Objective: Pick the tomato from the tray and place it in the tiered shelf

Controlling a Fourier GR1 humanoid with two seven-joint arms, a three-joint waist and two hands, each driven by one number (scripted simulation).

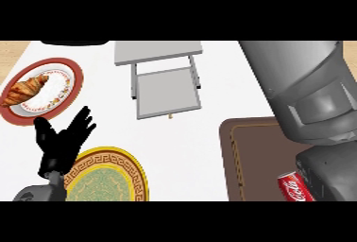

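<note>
Light falls bright and even over my counter [209,132], its white top almost washed out, with no glare spots. Shadows are faint: a thin one under the tiered shelf [166,80] near the far edge. My right forearm [314,94] looms huge and close, shaded in soft grey gradients. The can [294,186] shows a slight sheen.
</note>
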